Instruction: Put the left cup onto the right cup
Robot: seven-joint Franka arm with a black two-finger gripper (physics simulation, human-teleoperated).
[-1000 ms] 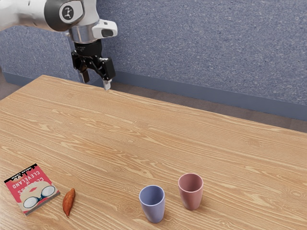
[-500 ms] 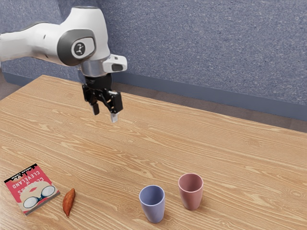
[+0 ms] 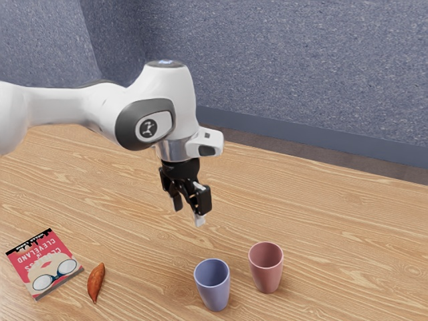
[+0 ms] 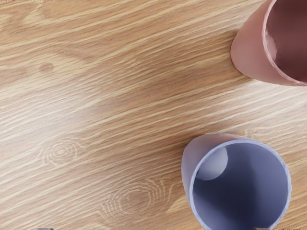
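Note:
Two cups stand upright near the table's front edge. The lavender cup [image 3: 212, 283] is on the exterior view's left, and the pink cup [image 3: 266, 266] stands just to its right, a small gap between them. My gripper [image 3: 189, 212] hangs open and empty above the table, up and to the left of the lavender cup. From the wrist view I look down into the lavender cup [image 4: 240, 184], with the pink cup [image 4: 276, 43] beyond it.
A red booklet [image 3: 41, 263] lies at the table's front left, with a small orange sweet potato [image 3: 96, 281] beside it. The wooden table [image 3: 321, 200] is bare around the cups. A blue-grey wall runs behind.
My arm has swung from the table's far left corner toward the cups and come lower. The gripper stays open. Neither cup has moved.

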